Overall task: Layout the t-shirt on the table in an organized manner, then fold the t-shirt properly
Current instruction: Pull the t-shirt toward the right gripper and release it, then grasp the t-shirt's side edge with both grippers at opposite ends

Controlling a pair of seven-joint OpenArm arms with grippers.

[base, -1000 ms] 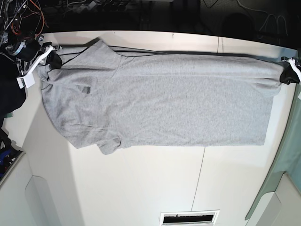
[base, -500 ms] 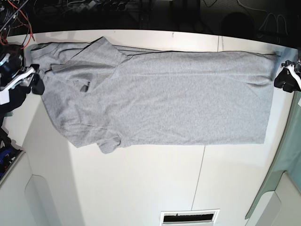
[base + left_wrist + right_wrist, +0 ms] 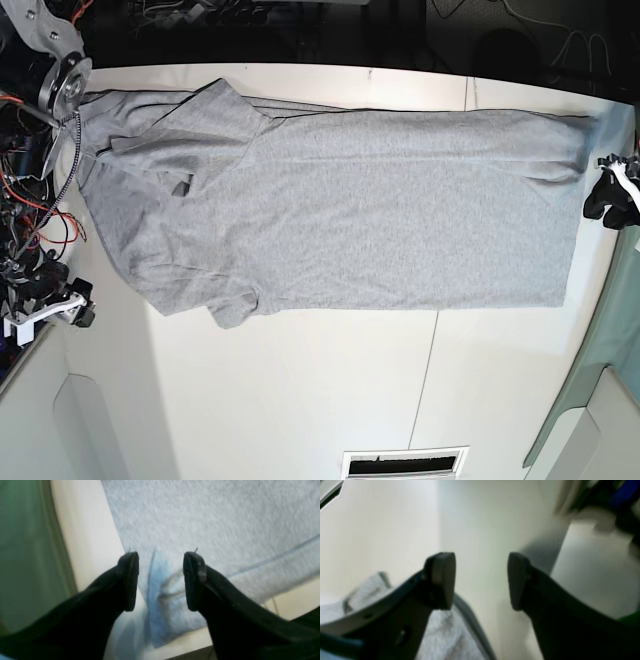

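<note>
The light grey t-shirt (image 3: 340, 210) lies spread flat across the far half of the white table (image 3: 300, 400), its sleeves at the left and its hem at the right. My left gripper (image 3: 603, 203) is open and empty at the hem's far right corner. In the left wrist view the left gripper (image 3: 160, 580) hovers over that rumpled corner of the shirt (image 3: 212, 517). My right gripper (image 3: 80, 313) is open and empty at the table's left edge, away from the shirt. In the right wrist view the right gripper (image 3: 481, 580) is over bare table (image 3: 382, 530), with a shirt edge (image 3: 445, 635) below it.
A green cloth (image 3: 610, 360) hangs off the right side and also shows in the left wrist view (image 3: 25, 542). Loose wires and arm parts (image 3: 30, 200) crowd the left edge. A thin seam (image 3: 425, 380) and a slotted vent (image 3: 403, 463) mark the near tabletop.
Both grippers have let go of the shirt. The right gripper has moved from the shoulder down along the left edge toward the front. The left gripper has backed off slightly.
</note>
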